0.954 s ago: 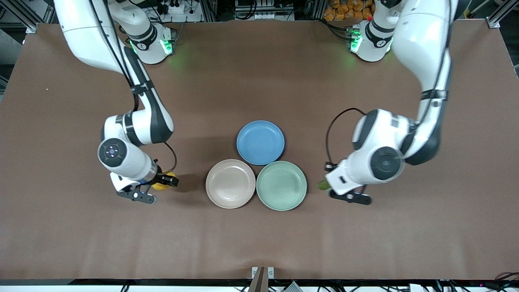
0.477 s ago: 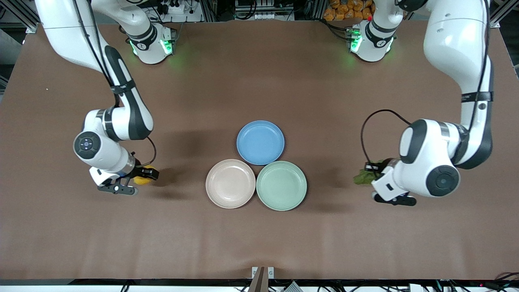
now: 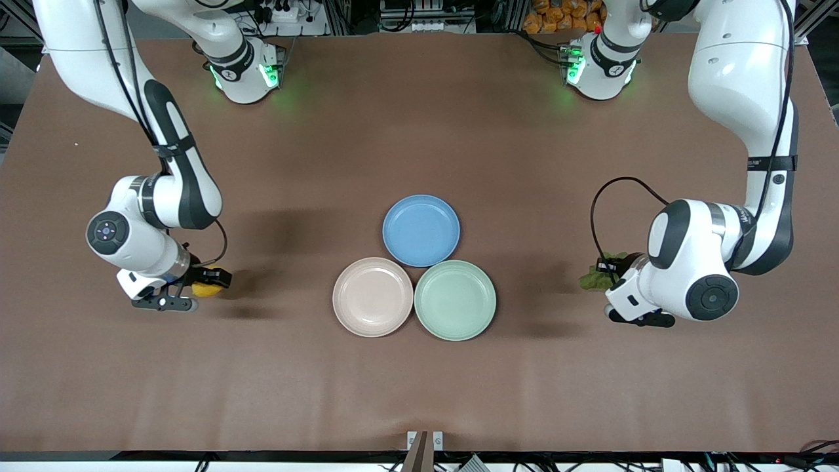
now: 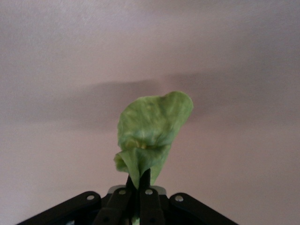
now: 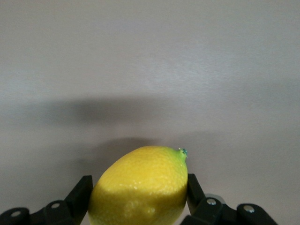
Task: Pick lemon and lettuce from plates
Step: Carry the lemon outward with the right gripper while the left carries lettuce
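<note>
Right gripper (image 5: 138,199) clamps the firm, smooth oval yellow lemon (image 5: 139,187) across its middle. Left gripper (image 4: 139,187) pinches the limp, tearable green lettuce leaf (image 4: 152,131) at its stem end.

- The desk (image 3: 419,380) wears a matt brown cover, smooth like paper or felt
- The three plates, beige-pink (image 3: 372,297), mint (image 3: 455,300) and blue (image 3: 421,230), look like matt plastic with a soft sheen
- The lemon (image 5: 139,190) has a dimpled, faintly glossy skin
- The lettuce (image 4: 151,131) is thin, wrinkled, matt leaf
- Arm shells are glossy white plastic; end effector fingers (image 5: 80,196) are matt black
</note>
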You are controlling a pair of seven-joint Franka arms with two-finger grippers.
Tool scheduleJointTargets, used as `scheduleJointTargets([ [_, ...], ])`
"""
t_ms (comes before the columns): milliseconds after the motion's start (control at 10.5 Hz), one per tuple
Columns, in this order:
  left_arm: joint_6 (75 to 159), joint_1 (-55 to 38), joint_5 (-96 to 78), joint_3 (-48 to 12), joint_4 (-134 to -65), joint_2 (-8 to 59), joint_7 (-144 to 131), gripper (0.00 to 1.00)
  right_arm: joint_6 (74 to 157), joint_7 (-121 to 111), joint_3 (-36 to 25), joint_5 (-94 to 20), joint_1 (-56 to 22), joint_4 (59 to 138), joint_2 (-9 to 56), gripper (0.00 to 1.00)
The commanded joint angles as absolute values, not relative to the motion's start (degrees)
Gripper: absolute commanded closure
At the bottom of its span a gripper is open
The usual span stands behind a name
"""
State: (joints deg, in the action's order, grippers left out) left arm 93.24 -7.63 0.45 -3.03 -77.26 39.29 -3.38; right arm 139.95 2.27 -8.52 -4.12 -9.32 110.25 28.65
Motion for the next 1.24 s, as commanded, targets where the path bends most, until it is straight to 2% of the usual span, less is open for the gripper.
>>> scheduleJointTargets([
  [0,92.7,-6.1,1.8,-3.3,-78.9,40.1,-2.8,1.0,143.9,-7.1,-7.6,-3.3,-3.9,115.8,25.2,1.0],
  [763,92.7,-3.8,3.9,-3.3,-79.5,41.7,-2.7,1.0,145.1,-24.2,-8.2,-1.0,1.6,119.1,21.1,1.0],
  [859,92.8,-3.8,4.4,-3.3,-79.4,41.9,-2.6,0.63,146.8,-25.1,-8.1,4.0,1.4,120.2,20.4,1.0],
  [954,92.8,-3.8,5.5,-3.3,-79.3,42.0,-2.6,0.01,149.4,-25.1,-7.9,8.1,1.0,121.7,19.7,1.0],
  [1145,92.8,-3.8,5.5,-3.3,-79.0,41.8,-2.6,0.0,155.0,-26.4,-7.8,9.0,-1.6,123.8,19.2,1.0],
])
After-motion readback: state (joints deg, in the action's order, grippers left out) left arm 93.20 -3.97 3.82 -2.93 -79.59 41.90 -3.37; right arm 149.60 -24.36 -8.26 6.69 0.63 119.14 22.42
